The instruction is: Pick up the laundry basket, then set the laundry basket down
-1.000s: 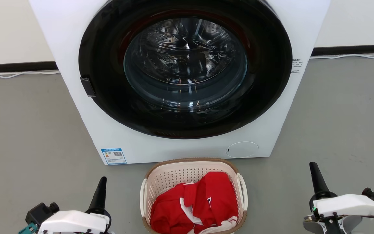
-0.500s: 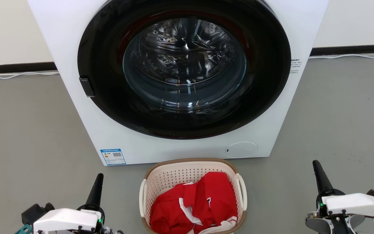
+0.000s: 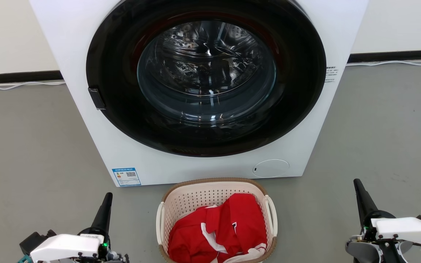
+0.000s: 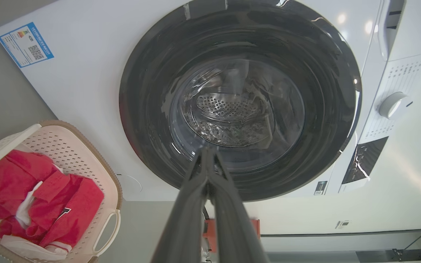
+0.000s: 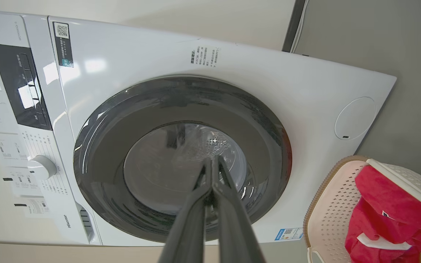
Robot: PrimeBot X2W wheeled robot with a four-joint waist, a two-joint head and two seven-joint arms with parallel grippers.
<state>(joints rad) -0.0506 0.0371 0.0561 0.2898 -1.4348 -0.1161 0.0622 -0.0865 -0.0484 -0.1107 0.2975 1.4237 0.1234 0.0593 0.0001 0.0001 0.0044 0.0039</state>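
Observation:
The laundry basket [image 3: 196, 197], cream with a brown rim and white loop handles, stands on the grey floor just in front of the washer, holding red and white clothes [image 3: 225, 230]. It also sits at the lower left of the left wrist view, laundry basket [image 4: 75, 153], and at the lower right of the right wrist view, laundry basket [image 5: 331, 208]. My left gripper [image 3: 107, 199] is shut and empty, well to the left of the basket. My right gripper [image 3: 357, 184] is shut and empty, well to its right. Both point towards the washer, as seen along the left gripper [image 4: 207, 151] and the right gripper [image 5: 212, 160].
A white front-loading washer [image 3: 298, 109] with a closed dark round door [image 3: 207, 73] stands right behind the basket. Bare grey floor [image 3: 31, 146] lies to both sides. A white wall with a black skirting [image 3: 13, 75] and a white cable runs behind.
The left gripper has drifted a little left, the right gripper slightly right. The basket has stayed in place. The whole picture has shifted a touch to the left.

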